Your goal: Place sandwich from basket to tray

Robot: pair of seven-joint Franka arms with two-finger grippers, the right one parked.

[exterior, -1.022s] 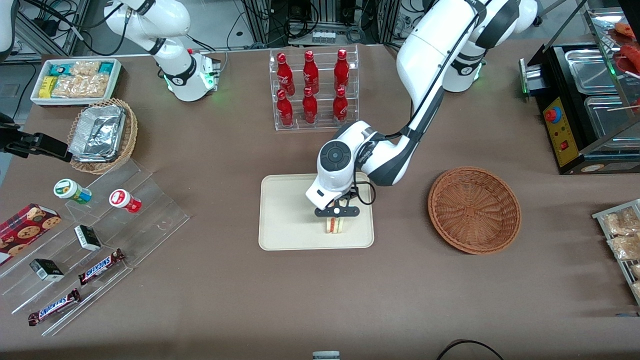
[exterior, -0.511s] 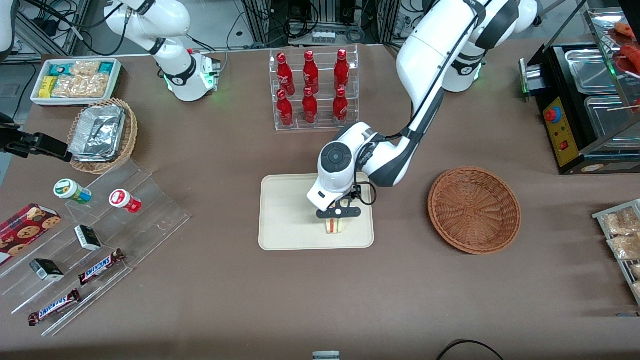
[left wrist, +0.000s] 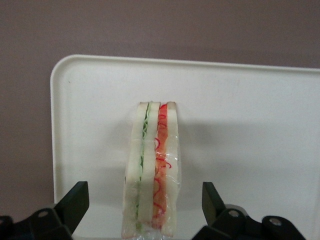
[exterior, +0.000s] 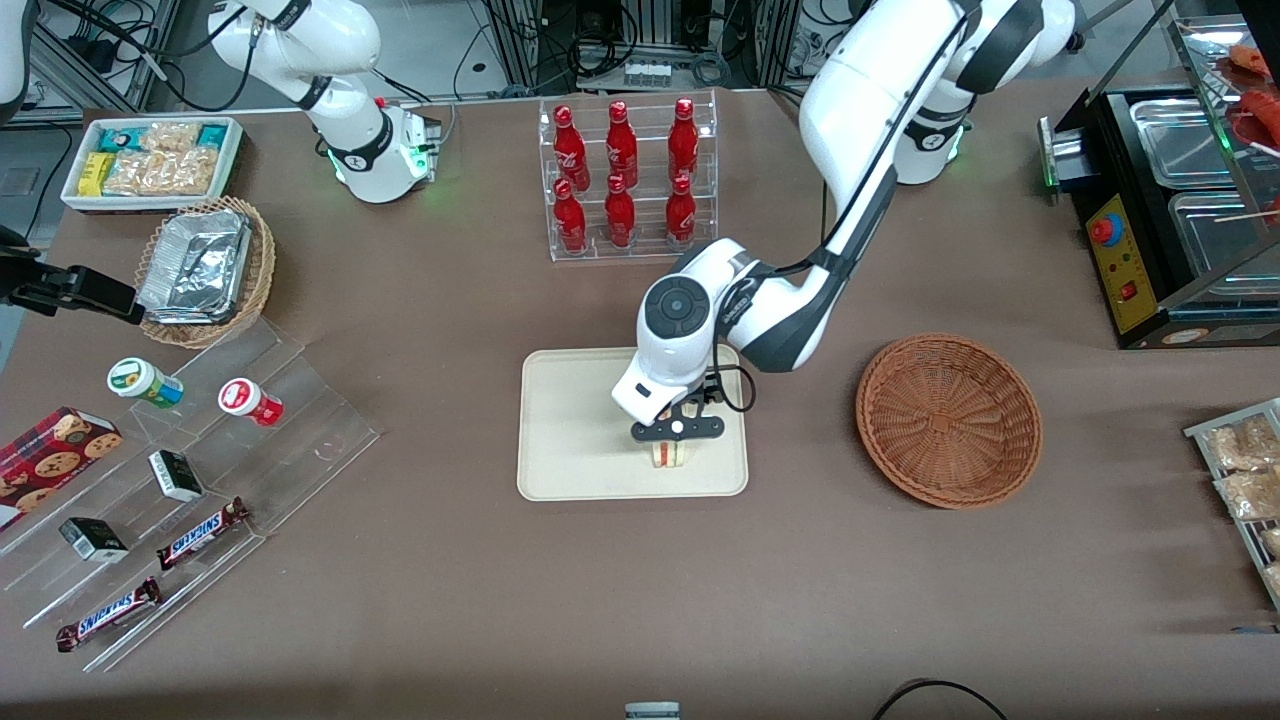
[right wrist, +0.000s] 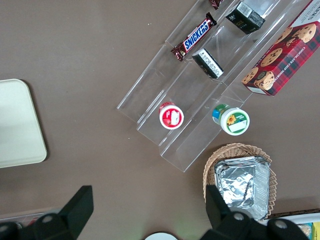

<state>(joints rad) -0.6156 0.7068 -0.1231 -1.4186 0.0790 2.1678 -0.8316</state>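
Observation:
The sandwich stands on edge on the cream tray, near the tray's rim toward the basket. In the left wrist view the wrapped sandwich shows pale bread with green and red filling, upright on the tray. My left gripper hangs just above it and is open. Its black fingers stand apart on either side of the sandwich without touching it, which puts the gripper astride the wedge. The reddish-brown basket sits empty beside the tray, toward the working arm's end.
A clear rack of red bottles stands farther from the camera than the tray. Clear stepped shelves with snacks and a tan basket of foil trays lie toward the parked arm's end. A black warmer stands at the working arm's end.
The arm's forearm has shifted slightly upward. The gripper stays open over the sandwich, which has not moved on the tray.

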